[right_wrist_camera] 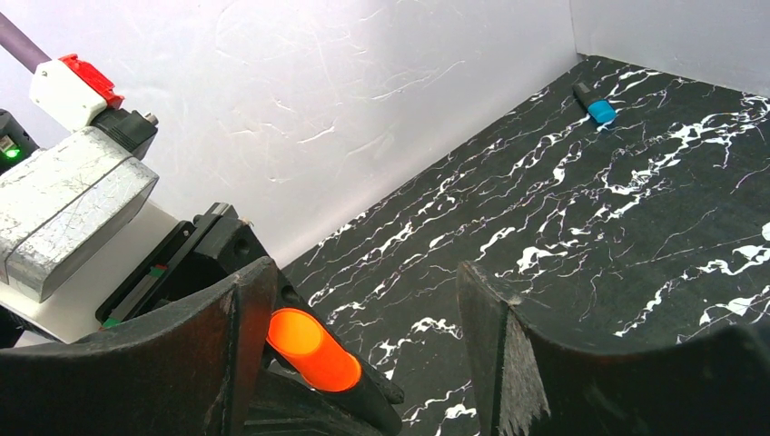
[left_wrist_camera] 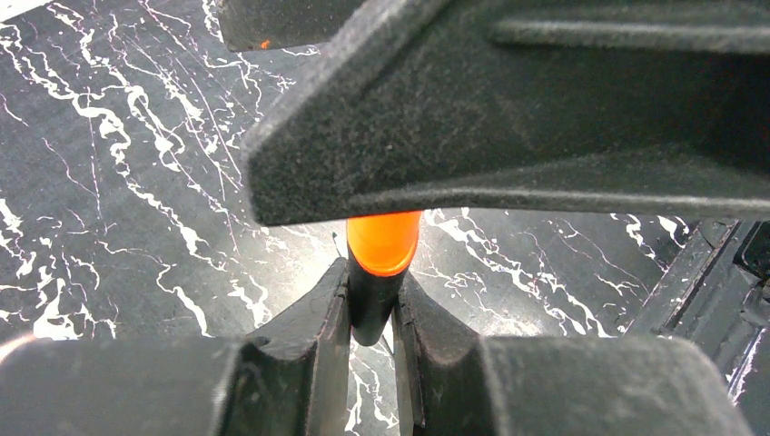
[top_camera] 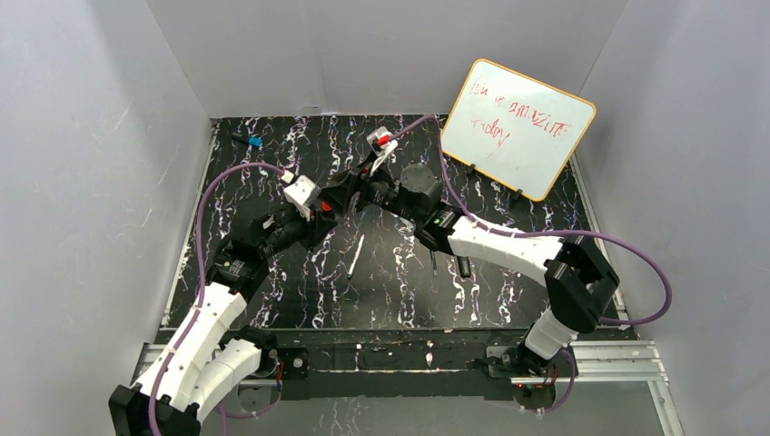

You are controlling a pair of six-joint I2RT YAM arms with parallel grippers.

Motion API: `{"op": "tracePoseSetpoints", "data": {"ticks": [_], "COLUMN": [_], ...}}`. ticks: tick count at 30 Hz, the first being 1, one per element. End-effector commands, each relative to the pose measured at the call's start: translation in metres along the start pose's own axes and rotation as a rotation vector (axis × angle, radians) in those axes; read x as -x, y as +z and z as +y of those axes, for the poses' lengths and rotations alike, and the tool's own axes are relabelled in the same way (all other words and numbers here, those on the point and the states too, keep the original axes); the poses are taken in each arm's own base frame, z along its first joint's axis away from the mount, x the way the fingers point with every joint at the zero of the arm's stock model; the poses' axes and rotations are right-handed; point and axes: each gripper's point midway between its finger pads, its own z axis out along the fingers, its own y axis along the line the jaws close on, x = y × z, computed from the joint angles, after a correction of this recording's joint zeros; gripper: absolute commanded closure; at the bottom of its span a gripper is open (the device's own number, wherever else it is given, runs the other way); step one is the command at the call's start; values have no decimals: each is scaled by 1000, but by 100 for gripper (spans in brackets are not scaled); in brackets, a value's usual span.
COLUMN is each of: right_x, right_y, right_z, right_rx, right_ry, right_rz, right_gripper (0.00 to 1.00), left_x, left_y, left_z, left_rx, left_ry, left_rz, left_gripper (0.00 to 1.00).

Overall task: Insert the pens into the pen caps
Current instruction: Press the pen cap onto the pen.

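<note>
My left gripper is shut on a short black marker that has an orange cap on its end, held above the table. My right gripper is open around that capped end. The orange cap lies next to its left finger, and the right finger stands well apart. In the top view both grippers meet mid-table, the left and the right. A slim white pen lies on the table in front of them. A blue-capped black marker lies at the far left.
A whiteboard with red writing leans at the back right. A slim dark pen and a short black marker lie under the right arm. The black marbled table has grey walls on three sides.
</note>
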Motion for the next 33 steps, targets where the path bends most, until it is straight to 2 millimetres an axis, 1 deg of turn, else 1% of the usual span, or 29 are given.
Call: {"op": "tracePoseSetpoints", "data": {"ticks": [1,16,26,33], "right_x": [-144,-160,-173,-177], "right_y": [-44,-50,-59,-60], "right_z": [-19,-17,-18,-16], "right_rx": [-47,-44,-49,-43], "right_ry": [47,60,74,79], "right_rz": [471,500,524,534], "right_gripper": [21,21,20,20], "left_x": [158,168,172,176], "left_y": [-46,-52,-55,-57], "left_z": [10,9,6,5], "left_rx": [121,128,120,120], "left_ry": [174,194,209,213], "left_rz": [-480,-496,-495,-504], "left_gripper": [100,100,100,100]}}
